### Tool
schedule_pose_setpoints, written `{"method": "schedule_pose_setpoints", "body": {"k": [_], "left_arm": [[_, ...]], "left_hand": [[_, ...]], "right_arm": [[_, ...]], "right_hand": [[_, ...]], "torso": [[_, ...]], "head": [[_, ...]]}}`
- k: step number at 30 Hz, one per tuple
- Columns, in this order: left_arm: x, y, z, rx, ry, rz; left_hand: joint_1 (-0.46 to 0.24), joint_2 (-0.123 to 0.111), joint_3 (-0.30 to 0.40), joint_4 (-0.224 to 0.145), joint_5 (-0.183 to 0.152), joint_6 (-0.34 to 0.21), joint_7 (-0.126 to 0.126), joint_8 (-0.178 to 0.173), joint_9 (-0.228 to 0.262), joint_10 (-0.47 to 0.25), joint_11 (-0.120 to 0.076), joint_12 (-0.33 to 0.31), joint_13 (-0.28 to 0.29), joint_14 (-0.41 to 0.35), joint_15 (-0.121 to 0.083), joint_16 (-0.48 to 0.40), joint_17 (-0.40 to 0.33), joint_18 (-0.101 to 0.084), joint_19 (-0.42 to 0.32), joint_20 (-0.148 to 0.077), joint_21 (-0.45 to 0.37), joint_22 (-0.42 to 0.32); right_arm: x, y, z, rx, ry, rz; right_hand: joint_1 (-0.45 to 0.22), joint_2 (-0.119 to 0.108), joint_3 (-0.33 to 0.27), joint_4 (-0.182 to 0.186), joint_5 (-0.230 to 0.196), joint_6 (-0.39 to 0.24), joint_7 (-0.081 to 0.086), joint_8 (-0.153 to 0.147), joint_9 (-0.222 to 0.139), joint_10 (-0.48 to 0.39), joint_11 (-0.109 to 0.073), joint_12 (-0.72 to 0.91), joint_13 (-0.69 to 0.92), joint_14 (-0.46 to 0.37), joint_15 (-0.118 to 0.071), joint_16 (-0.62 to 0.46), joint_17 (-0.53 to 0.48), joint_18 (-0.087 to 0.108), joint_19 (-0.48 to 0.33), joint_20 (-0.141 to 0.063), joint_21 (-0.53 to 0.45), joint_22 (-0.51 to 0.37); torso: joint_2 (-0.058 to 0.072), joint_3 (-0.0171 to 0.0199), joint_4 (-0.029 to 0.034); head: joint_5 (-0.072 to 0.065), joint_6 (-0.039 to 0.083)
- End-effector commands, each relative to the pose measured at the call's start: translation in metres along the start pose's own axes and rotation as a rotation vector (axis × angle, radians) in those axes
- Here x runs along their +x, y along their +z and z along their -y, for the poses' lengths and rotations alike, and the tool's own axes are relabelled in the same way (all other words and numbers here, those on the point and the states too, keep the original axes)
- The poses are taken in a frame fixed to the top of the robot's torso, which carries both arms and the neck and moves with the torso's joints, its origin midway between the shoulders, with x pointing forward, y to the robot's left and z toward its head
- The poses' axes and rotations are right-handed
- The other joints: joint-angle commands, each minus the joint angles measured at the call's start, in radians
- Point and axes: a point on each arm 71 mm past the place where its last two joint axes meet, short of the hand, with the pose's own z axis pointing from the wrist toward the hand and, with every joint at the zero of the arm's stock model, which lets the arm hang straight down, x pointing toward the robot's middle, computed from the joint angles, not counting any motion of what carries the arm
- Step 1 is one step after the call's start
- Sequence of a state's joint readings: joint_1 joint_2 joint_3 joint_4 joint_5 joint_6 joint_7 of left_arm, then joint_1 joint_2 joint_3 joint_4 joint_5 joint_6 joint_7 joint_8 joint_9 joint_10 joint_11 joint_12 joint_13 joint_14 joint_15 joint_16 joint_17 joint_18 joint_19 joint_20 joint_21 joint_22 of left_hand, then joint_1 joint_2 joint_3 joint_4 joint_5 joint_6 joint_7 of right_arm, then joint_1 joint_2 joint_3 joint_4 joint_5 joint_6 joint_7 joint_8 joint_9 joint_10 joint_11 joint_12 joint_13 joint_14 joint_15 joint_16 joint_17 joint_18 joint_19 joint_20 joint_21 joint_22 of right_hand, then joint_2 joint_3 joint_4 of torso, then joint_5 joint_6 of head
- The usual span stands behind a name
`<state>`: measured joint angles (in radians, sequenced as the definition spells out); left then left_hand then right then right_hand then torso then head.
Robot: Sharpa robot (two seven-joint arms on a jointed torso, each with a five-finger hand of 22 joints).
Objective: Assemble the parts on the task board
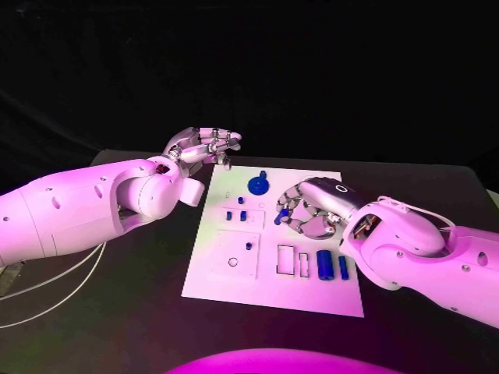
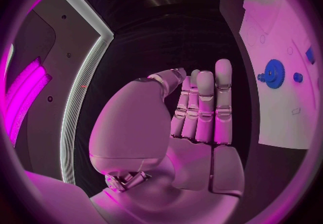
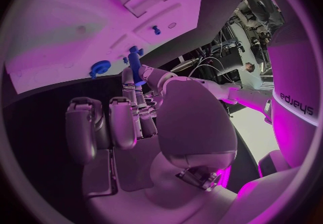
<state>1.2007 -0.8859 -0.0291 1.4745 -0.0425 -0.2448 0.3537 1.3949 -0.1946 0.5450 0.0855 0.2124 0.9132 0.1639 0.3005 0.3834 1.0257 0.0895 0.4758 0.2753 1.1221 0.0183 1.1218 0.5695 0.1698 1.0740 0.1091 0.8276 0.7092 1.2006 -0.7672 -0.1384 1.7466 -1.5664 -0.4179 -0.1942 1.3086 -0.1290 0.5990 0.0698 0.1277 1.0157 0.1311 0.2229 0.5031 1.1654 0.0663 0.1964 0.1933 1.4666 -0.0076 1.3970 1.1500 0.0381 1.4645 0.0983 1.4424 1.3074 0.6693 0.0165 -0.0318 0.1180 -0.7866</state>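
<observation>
Right hand [image 1: 312, 209]: clamped on a small blue part [image 3: 137, 68] above the task board [image 1: 306, 292].
Left hand [image 1: 205, 146]: empty, fingers straight, held beyond the board's far-left corner.
Blue gear [image 1: 259, 185]: set near the board's far edge.
Desk [image 1: 137, 312]: black, carrying the board.

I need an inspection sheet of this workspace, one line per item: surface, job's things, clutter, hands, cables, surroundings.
Surface: black table, carrying the white task board.
Job's things: blue gear at the board's far side; two blue blocks near its front edge.
Clutter: nothing seen.
Hands: left hand holds nothing, beyond the board's far left corner; right hand pinches a blue peg over the board.
Cables: white cables under the left arm.
Surroundings: dark backdrop.
</observation>
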Motion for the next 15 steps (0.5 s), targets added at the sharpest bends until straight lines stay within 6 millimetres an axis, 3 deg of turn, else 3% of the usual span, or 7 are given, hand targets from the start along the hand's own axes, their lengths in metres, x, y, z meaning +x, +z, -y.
{"method": "schedule_pose_setpoints", "body": {"k": [1,9,15], "left_arm": [[0.003,0.002,0.000,0.007,-0.015,-0.019],[0.006,0.006,-0.002,0.007,-0.017,-0.024],[0.011,0.009,-0.003,0.005,-0.022,-0.038]], "left_hand": [[0.005,0.002,-0.006,-0.001,0.000,-0.009,0.001,0.003,-0.001,-0.006,0.002,0.006,0.002,-0.006,0.000,-0.006,-0.002,0.015,0.007,-0.003,-0.005,-0.002],[0.004,0.002,-0.006,0.000,0.000,-0.009,0.001,0.004,-0.001,-0.007,0.002,0.007,0.002,-0.006,0.000,-0.006,-0.002,0.015,0.008,-0.003,-0.005,-0.002],[0.004,0.002,-0.006,0.000,0.000,-0.009,0.001,0.004,-0.001,-0.007,0.002,0.007,0.002,-0.006,0.000,-0.006,-0.002,0.015,0.008,-0.003,-0.005,-0.002]], "right_arm": [[0.009,0.005,-0.016,-0.056,0.023,0.001],[0.040,0.020,-0.050,-0.148,0.048,-0.045],[0.066,0.025,-0.067,-0.187,0.060,-0.082]], "right_hand": [[0.003,0.004,-0.002,-0.006,0.000,0.006,-0.001,0.009,0.015,0.006,0.000,0.006,0.001,0.024,-0.004,0.005,0.001,-0.009,0.051,-0.005,0.002,0.204],[0.003,0.003,-0.003,-0.006,0.000,0.006,-0.001,0.009,0.016,0.006,0.000,0.006,0.001,0.024,-0.004,0.006,0.003,-0.009,0.051,-0.005,0.002,0.204],[0.006,0.003,-0.002,-0.010,0.003,0.004,0.000,0.009,0.017,0.005,0.001,0.004,0.000,0.024,-0.004,0.005,0.002,-0.008,0.051,-0.005,0.000,0.203]], "torso": [[-0.002,-0.0014,-0.0008],[-0.002,-0.0029,-0.0016],[0.000,-0.0028,0.0018]], "head": [[0.018,-0.001],[0.058,-0.004],[0.067,-0.010]]}}
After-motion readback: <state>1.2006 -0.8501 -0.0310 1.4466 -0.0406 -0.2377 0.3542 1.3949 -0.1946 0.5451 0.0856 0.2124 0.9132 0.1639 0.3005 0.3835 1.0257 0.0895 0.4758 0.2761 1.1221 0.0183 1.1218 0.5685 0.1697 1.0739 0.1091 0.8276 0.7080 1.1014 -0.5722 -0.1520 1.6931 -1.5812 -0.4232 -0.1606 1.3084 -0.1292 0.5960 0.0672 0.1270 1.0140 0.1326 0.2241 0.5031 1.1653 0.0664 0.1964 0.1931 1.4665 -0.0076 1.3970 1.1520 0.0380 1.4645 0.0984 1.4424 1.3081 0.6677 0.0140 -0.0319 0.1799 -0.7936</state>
